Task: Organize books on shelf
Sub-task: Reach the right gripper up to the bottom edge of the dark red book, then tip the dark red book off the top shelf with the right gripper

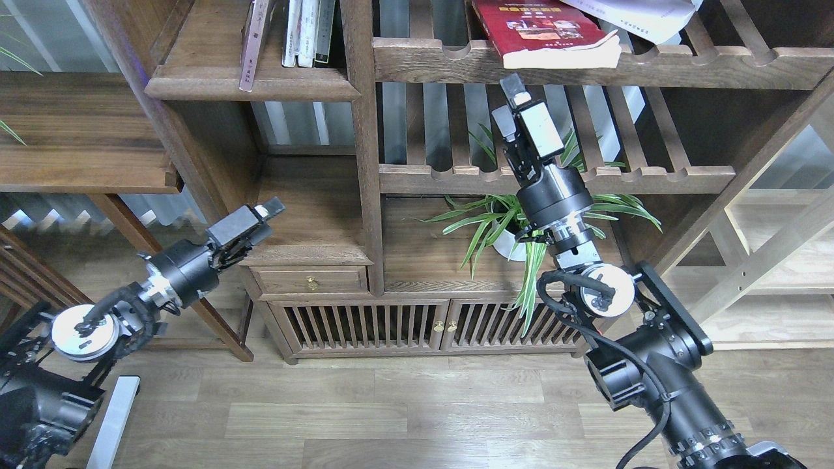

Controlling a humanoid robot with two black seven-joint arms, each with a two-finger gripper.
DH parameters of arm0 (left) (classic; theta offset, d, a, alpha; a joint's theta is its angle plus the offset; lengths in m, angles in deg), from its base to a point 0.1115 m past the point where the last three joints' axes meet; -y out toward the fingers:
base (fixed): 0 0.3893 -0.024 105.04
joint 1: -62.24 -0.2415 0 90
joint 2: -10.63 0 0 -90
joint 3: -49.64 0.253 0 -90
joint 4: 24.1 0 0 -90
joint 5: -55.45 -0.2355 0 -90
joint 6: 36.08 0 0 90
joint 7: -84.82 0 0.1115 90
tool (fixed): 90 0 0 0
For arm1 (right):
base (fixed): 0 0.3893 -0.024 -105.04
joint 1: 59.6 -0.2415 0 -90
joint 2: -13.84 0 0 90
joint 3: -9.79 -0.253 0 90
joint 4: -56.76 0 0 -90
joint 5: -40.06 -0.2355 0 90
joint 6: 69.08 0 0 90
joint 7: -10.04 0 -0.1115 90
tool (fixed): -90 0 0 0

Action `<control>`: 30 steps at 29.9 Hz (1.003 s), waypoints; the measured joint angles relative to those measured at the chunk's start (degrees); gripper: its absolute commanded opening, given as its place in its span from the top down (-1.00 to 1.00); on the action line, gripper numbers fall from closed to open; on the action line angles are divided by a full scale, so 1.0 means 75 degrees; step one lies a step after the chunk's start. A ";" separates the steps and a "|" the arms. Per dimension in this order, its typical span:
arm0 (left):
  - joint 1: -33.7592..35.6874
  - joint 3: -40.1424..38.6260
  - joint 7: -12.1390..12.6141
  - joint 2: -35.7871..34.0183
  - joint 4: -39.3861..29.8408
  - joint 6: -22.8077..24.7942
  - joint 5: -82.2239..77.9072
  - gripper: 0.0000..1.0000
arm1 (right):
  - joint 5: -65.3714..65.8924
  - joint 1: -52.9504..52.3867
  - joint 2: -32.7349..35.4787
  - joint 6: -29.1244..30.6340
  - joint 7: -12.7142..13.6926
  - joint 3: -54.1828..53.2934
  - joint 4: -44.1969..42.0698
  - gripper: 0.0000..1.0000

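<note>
The bright red book (544,29) lies flat on the upper slatted shelf, with the white-lavender book (642,16) partly on top of it at the right. A maroon-spined book (251,45) leans on the solid dark-brown shelf (254,86) at the upper left. My right gripper (509,103) points up, just below the red book's front edge and the scalloped rail. Its fingers stand wide apart and hold nothing. My left gripper (266,210) is low at the left, in front of the small cabinet top, empty and seen side-on.
Thin pale-spined books (304,32) stand upright on the solid shelf beside the post (365,143). A potted plant (515,221) sits behind my right forearm under the lower slatted shelf (560,177). A pale wood rack (769,260) stands at the right.
</note>
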 measured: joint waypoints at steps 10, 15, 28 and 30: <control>-0.0151 -0.0007 0.0000 -0.0220 0.0033 0.0000 0.0201 -0.98 | -0.0036 -0.0398 0.0000 -0.0501 0.0012 -0.0365 -0.0042 -0.98; -0.0209 -0.0086 0.0000 -0.0231 0.0104 0.0000 0.0471 -0.98 | -0.0061 -0.0516 0.0000 -0.0750 0.0013 -0.0528 -0.0184 -0.98; -0.0732 -0.0226 0.0000 -0.0437 0.0133 0.0000 0.0798 -0.98 | -0.0091 -0.0681 0.0000 -0.1159 0.0026 -0.0954 -0.0243 -0.98; -0.0775 -0.0246 0.0000 -0.0437 0.0134 0.0000 0.0801 -0.98 | -0.0091 -0.0687 0.0000 -0.1202 0.0033 -0.0963 -0.0243 -0.98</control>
